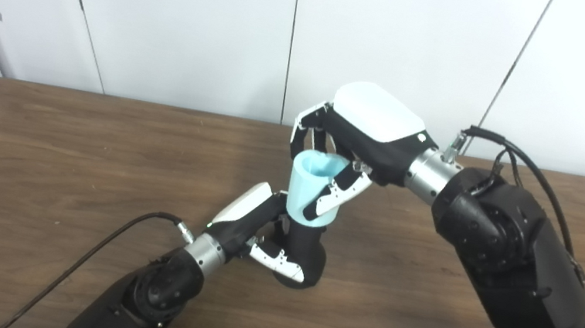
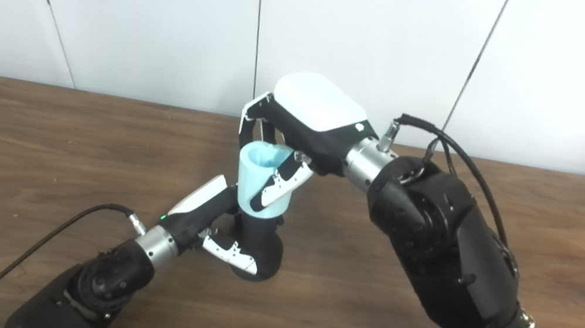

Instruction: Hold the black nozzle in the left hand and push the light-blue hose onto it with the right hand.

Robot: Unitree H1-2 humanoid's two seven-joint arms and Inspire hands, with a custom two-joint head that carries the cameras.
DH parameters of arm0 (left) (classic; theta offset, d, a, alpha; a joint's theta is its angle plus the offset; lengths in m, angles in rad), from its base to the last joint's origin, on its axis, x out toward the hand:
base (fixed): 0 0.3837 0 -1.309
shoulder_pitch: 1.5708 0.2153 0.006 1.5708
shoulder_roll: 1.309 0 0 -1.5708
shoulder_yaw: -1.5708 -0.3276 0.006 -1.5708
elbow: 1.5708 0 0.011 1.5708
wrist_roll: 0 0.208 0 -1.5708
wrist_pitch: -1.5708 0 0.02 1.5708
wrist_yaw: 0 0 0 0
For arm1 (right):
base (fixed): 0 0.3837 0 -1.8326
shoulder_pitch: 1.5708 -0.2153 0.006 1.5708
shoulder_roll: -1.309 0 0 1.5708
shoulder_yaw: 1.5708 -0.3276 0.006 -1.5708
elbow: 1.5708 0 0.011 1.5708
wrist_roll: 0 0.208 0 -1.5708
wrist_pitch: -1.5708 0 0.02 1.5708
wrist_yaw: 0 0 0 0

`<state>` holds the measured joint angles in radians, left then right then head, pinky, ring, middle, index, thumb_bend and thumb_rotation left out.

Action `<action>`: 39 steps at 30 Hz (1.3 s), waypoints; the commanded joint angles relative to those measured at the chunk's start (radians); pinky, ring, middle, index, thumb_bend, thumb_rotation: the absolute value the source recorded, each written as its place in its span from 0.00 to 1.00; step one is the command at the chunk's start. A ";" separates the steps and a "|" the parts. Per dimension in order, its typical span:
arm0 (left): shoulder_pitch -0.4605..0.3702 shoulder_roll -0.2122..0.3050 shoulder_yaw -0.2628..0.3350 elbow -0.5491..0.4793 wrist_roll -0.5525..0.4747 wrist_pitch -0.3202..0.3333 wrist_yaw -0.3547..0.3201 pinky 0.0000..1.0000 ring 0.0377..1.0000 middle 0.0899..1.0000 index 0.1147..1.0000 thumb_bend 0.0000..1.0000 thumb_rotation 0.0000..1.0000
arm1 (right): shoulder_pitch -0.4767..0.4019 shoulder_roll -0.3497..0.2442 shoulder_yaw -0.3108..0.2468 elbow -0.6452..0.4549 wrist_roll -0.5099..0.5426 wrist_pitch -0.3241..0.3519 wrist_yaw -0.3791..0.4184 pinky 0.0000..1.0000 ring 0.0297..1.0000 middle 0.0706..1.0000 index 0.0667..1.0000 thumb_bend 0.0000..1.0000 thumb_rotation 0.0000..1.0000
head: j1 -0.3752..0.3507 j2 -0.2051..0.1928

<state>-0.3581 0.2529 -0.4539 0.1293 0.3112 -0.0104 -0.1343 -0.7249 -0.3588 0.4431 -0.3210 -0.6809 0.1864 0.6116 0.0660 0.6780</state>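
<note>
light-blue plastic hose, a short wide tube [image 1: 312,188], sits upright in my right hand [image 1: 360,134], fingers curled around its far side and thumb across the near side, grasping it firmly. its lower rim is already over the top of the black rounded nozzle [image 1: 304,252], which my left hand [image 1: 258,224] grips low down, fingers wrapped across its front just above the brown wooden tabletop [image 1: 32,156].

to do this step well, i judge i should press straight down along the nozzle's axis, keep the hose from tilting, and brace the left hand steady so the nozzle does not twist or slide. how deep the hose is seated i cannot tell; the joint is partly hidden by my fingers.

the hose lies just below my right palm and directly above my left hand, touching the nozzle.
</note>
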 commanded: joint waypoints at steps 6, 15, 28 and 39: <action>0.070 0.023 -0.035 0.053 0.058 0.106 -0.082 0.26 0.32 0.42 0.42 0.53 0.00 | 0.032 -0.039 0.055 -0.006 -0.013 -0.058 0.063 0.08 0.13 0.22 0.45 0.52 0.12 | 0.002 0.003; 0.068 0.024 -0.037 0.054 0.061 0.106 -0.083 0.27 0.32 0.42 0.42 0.53 0.00 | 0.057 -0.043 0.058 -0.016 -0.023 -0.090 0.050 0.08 0.13 0.22 0.45 0.52 0.12 | 0.004 0.002; 0.070 0.021 -0.035 0.053 0.058 0.109 -0.084 0.26 0.31 0.42 0.42 0.53 0.00 | 0.092 -0.053 0.049 0.023 0.010 -0.140 0.001 0.06 0.11 0.19 0.44 0.52 0.12 | 0.003 0.003; 0.069 0.021 -0.036 0.048 0.061 0.117 -0.086 0.28 0.34 0.43 0.42 0.53 0.00 | 0.053 -0.024 0.049 0.159 0.068 -0.102 -0.017 0.07 0.12 0.20 0.45 0.51 0.12 | 0.006 0.002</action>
<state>-0.3520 0.2513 -0.4532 0.1240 0.3113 -0.0088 -0.1372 -0.7063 -0.3756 0.4358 -0.2103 -0.5909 0.0730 0.5076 0.0706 0.6780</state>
